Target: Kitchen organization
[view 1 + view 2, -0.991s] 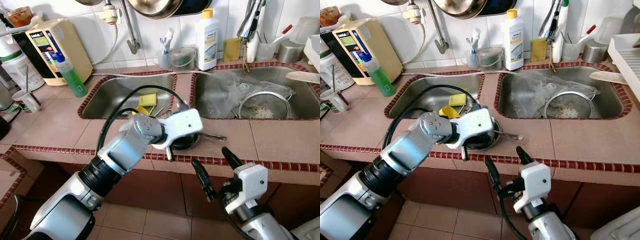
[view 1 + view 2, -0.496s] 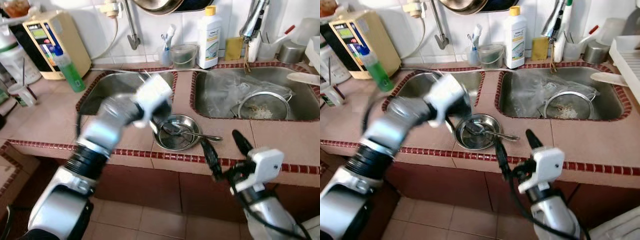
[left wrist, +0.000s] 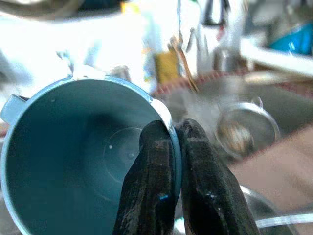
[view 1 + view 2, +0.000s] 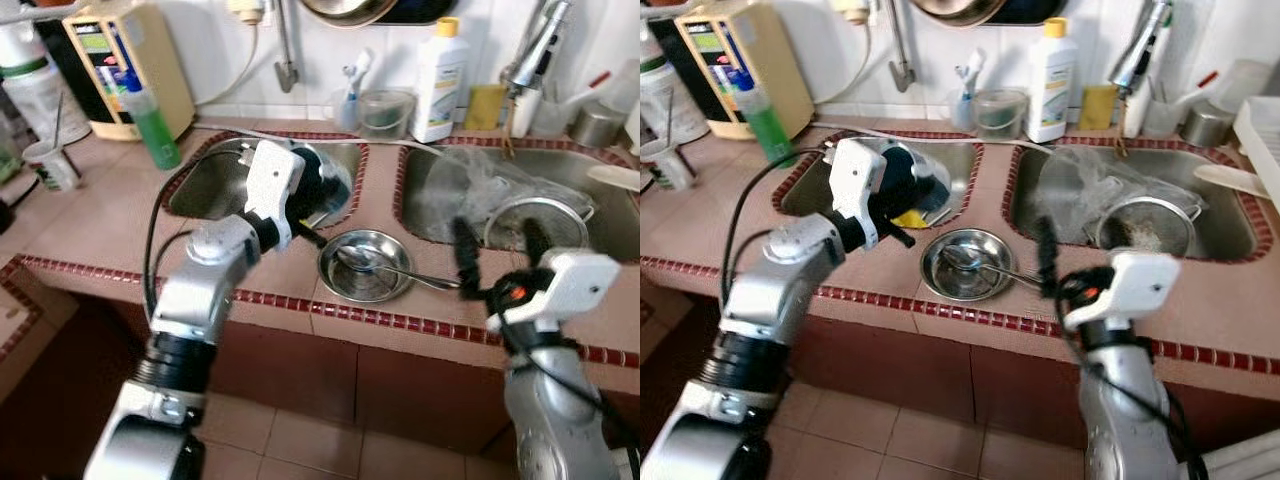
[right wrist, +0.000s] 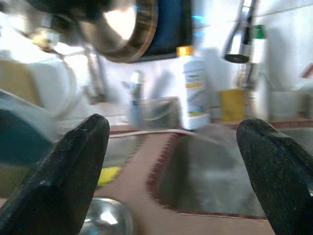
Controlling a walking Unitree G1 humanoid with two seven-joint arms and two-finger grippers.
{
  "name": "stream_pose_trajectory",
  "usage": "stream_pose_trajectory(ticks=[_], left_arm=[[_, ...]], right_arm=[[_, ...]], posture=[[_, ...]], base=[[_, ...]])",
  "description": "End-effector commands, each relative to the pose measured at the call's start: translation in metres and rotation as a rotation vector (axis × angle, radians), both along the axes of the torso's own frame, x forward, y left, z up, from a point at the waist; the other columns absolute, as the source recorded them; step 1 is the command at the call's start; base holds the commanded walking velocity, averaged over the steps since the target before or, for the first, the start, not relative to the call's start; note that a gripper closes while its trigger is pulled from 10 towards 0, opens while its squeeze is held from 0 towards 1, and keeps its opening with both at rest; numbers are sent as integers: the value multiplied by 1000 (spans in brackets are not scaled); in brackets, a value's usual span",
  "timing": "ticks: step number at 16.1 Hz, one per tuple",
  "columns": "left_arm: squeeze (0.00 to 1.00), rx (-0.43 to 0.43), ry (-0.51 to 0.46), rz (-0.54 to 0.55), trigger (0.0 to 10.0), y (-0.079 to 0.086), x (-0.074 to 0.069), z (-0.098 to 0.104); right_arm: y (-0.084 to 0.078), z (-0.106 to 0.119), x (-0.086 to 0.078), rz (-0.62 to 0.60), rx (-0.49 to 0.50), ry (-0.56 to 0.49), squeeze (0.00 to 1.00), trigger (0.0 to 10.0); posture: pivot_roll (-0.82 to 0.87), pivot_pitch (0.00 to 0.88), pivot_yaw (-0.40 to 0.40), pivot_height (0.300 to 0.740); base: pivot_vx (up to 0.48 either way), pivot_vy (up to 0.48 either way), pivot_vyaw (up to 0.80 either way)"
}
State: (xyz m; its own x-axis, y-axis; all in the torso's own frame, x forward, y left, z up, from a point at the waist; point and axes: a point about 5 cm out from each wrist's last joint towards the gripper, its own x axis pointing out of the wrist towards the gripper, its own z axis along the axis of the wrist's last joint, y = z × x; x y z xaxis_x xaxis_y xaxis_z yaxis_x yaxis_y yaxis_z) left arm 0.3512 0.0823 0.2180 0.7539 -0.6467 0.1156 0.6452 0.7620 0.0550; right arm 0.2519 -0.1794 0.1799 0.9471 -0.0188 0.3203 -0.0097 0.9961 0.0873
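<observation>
My left gripper is shut on the rim of a dark teal metal cup, one finger inside and one outside. It holds the cup tipped on its side above the left sink, near that sink's right edge. A steel bowl with a spoon in it sits on the tiled counter between the sinks. My right gripper stands open just right of the bowl well above the counter, fingers wide apart with nothing between them.
A yellow sponge lies in the left sink. The right sink holds a strainer and plastic. A green bottle, a water filter unit, a white detergent bottle and a small mug stand along the counter.
My left gripper has swung from over the bowl up toward the left sink, with the teal cup in it. The right arm rose from below the counter edge to beside the bowl.
</observation>
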Motion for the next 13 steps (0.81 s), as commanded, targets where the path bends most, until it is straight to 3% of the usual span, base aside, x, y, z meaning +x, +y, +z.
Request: stream_pose_trajectory(ticks=[1,2,3,6,10,13], left_arm=[[0,-49,-70,62,10000,9,1,4],[0,-55,-102,74,10000,9,1,4],[0,-133,-89,103,10000,11,-1,-8],[0,-200,-101,117,10000,12,-9,-18],[0,-266,-48,180,10000,21,-10,-33],[0,-255,-49,229,10000,26,-9,-33]], right_arm=[[-3,0,4,-27,6,18,0,10000],[-3,0,6,-23,14,18,0,10000],[-2,0,13,-49,-38,26,0,10000],[-3,-8,20,-96,-123,40,0,10000],[0,-13,26,-81,-144,44,0,10000],[2,-14,34,-63,-163,39,0,10000]], posture=[[-215,0,57,740],[-215,0,57,740],[-216,0,48,740],[-219,0,34,740],[-215,0,16,740],[-187,0,-6,740]], base=[[0,0,0],[0,0,0],[0,0,0],[0,0,0],[0,0,0],[0,0,0]])
